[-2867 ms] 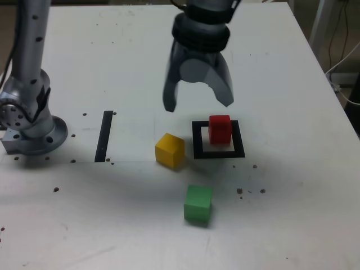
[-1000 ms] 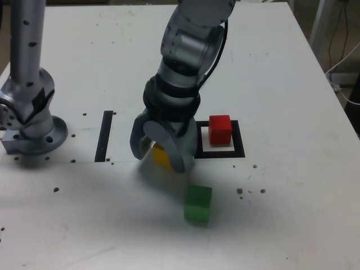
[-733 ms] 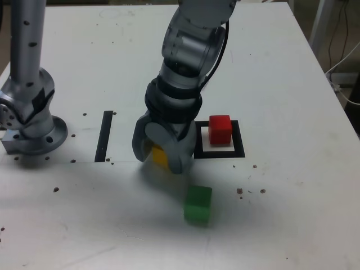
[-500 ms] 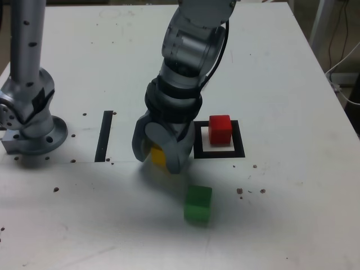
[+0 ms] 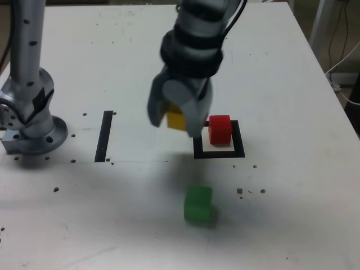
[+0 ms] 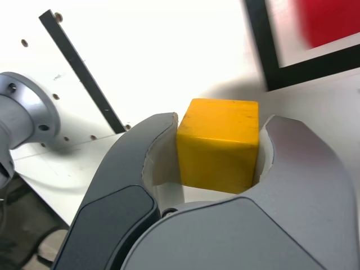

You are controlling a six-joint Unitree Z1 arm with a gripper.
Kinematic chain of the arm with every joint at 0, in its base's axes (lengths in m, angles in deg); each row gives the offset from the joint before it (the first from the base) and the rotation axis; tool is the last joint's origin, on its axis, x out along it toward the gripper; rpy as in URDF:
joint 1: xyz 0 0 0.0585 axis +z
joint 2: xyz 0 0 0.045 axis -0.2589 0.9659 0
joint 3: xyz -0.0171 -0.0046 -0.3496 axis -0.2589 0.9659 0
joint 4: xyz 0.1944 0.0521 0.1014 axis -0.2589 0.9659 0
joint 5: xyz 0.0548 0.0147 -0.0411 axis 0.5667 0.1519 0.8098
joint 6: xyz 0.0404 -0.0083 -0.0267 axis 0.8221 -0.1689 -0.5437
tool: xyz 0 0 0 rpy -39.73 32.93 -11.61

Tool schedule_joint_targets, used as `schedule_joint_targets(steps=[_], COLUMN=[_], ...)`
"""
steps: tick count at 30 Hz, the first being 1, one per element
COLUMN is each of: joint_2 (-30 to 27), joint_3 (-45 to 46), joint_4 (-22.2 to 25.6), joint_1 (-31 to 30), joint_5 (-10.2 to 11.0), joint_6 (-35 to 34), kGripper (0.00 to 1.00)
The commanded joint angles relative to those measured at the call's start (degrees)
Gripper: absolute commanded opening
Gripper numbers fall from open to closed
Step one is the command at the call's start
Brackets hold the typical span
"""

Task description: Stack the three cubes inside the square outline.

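Note:
My gripper (image 5: 175, 119) is shut on the yellow cube (image 5: 176, 119), holding it clear above the table, just to the exterior view's left of the square outline (image 5: 219, 151). In the wrist view the yellow cube (image 6: 218, 143) sits clamped between both fingers (image 6: 140, 163). The red cube (image 5: 220, 129) stands inside the black square outline, toward its far side; the wrist view shows it as a blurred red cube (image 6: 332, 21) inside the square outline (image 6: 264, 50). The green cube (image 5: 198, 204) lies on the table nearer the camera, apart from the others.
The arm's round grey base (image 5: 31, 126) stands at the exterior view's left. A straight black strip (image 5: 104, 136) lies between the base and the outline. Small dark holes dot the white table (image 5: 281, 84). Cables hang past the table's right edge.
The gripper came down over the yellow cube, shut on it, and has now lifted it off the table toward the square outline. Red and green cubes have not moved.

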Motion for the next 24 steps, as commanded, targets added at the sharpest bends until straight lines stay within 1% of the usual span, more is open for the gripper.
schedule_joint_targets(steps=[1, 7, 10, 17, 24], joint_2=[1.58, 5.96, 7.67, 9.69, 10.69], joint_3=[-4.46, -9.80, -11.14, -13.13, -13.48], joint_4=[1.46, 2.10, 1.99, 1.70, 1.40], joint_1=[1.31, 5.15, 6.75, 9.51, 10.87], joint_5=[-0.46, -2.84, -3.51, -3.66, -3.99], joint_6=[-0.52, -1.97, -2.37, -2.66, -2.71], kGripper=[0.27, 0.28, 0.28, 0.28, 0.28])
